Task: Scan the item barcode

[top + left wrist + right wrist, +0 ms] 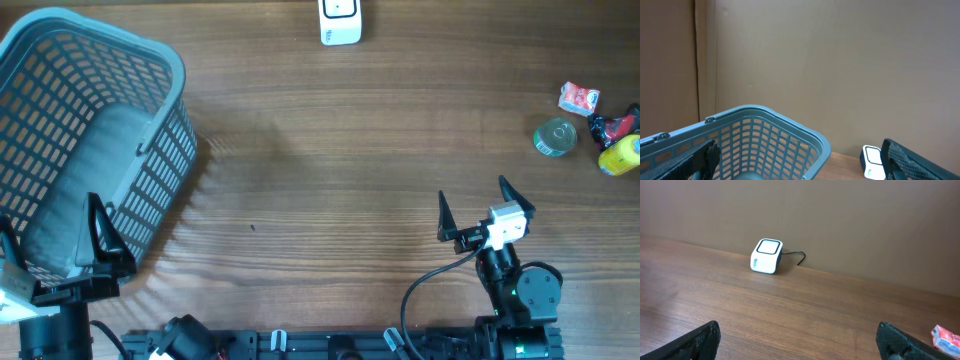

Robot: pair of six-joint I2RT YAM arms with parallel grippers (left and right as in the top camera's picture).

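Observation:
The white barcode scanner (340, 22) stands at the table's far edge; it also shows in the left wrist view (872, 161) and, with its black cable, in the right wrist view (766, 256). The items lie at the far right: a red-and-white carton (578, 98) (942, 337), a silver tin (555, 137), a red-and-black object (612, 126) and a yellow bottle (620, 155). My right gripper (473, 195) (797, 330) is open over bare wood, left of the items and well short of them. My left gripper (50, 235) (800, 155) is open at the basket's near end, holding nothing.
A large blue-grey plastic basket (150, 50) (790, 117) fills the left side of the table. A brown wall runs behind the table's far edge. The wooden tabletop (320, 170) stretches between the basket and the items.

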